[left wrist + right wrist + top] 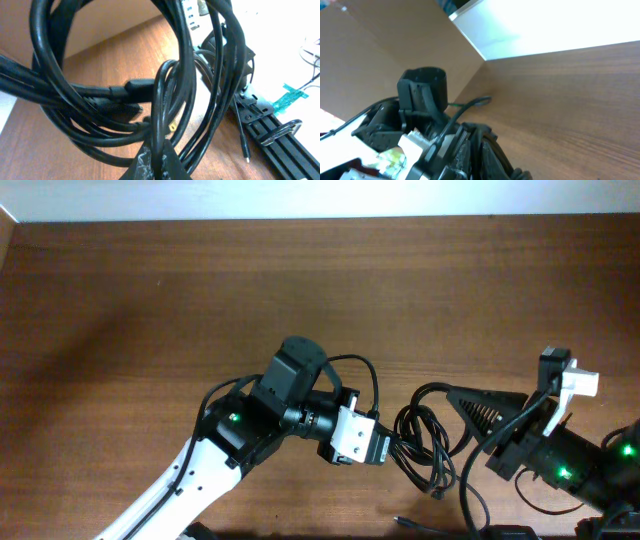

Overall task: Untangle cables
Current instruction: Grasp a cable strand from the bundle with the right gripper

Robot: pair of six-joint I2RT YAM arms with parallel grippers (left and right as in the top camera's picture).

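Cables [425,442] hang as one looped knot above the tabletop [150,300], low and right of centre, between the two arms. Left tool [392,450] looks clenched on a strand at the knot's left edge; its wrist view shows loops draped right at the tip. Right tool [470,412] points at the upper-right loop, and it's closed. Cord looks light, limp and slick-jacketed, so expect sag and slip. Best hold: one outer loop, pinched crosswise, not the whole bundle.

Glossy, smooth black plastic sheath on cables [47,55]; matt brown wood-grain table [150,300].
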